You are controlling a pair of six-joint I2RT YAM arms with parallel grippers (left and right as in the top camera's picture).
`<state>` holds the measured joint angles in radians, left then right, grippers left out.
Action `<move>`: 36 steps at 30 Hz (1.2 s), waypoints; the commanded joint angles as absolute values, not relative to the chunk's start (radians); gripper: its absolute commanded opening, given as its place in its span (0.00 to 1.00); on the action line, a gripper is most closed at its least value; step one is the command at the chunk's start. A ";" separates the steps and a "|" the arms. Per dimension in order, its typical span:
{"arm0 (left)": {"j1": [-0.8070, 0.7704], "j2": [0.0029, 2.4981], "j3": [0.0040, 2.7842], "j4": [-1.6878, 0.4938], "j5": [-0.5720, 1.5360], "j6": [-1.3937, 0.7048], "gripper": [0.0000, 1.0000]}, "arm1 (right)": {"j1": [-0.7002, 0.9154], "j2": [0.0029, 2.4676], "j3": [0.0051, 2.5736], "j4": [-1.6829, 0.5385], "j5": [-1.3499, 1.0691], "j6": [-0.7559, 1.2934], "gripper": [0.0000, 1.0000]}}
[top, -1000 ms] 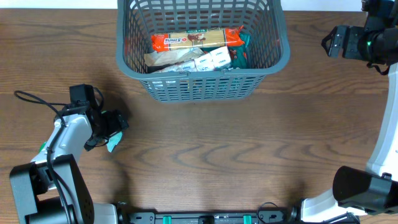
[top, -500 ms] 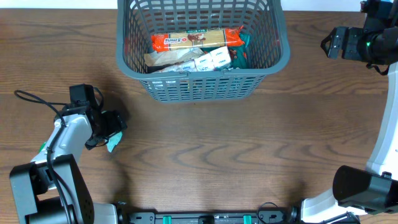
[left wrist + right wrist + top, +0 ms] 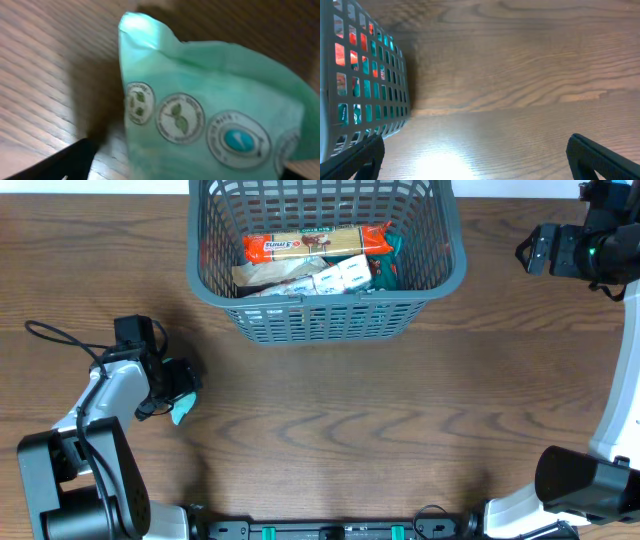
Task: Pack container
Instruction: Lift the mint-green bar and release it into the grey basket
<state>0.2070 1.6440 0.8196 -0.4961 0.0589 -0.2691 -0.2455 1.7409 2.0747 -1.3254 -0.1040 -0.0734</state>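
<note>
On table (image 3: 330, 420) left side, left claw (image 3: 185, 383) closing on green packet (image 3: 210, 120); right claw (image 3: 475, 144) spread wide near container (image 3: 456, 265).

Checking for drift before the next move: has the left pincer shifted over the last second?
Yes, slightly. The left pincer, closing on the teal packet, has slid a little toward the table's near edge, away from the basket.

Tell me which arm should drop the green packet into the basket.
Left. The green packet sits between the fingers of the left claw at the left side of the table, filling its wrist view. The right claw is open and empty beside the basket, far from the packet.
</note>
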 commanded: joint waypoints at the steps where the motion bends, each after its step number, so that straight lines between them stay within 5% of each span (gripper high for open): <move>1: 0.211 1.698 0.804 -0.506 0.071 -0.263 0.69 | -0.249 1.747 2.073 -1.329 -0.101 -0.088 0.99; 10: 0.211 1.524 0.846 -0.545 0.205 -0.263 0.07 | -0.249 1.747 2.073 -1.328 -0.102 -0.088 0.99; 25: 0.188 1.360 1.604 -0.807 0.203 -0.162 0.05 | -0.249 1.747 2.073 -1.328 -0.102 -0.095 0.99; 29: 0.080 1.420 1.787 -0.807 0.207 0.099 0.05 | -0.249 1.747 2.073 -1.320 -0.102 -0.095 0.99; 36: -0.167 1.587 1.906 -0.741 0.209 0.857 0.06 | -0.249 1.747 2.073 -1.317 -0.102 -0.094 0.99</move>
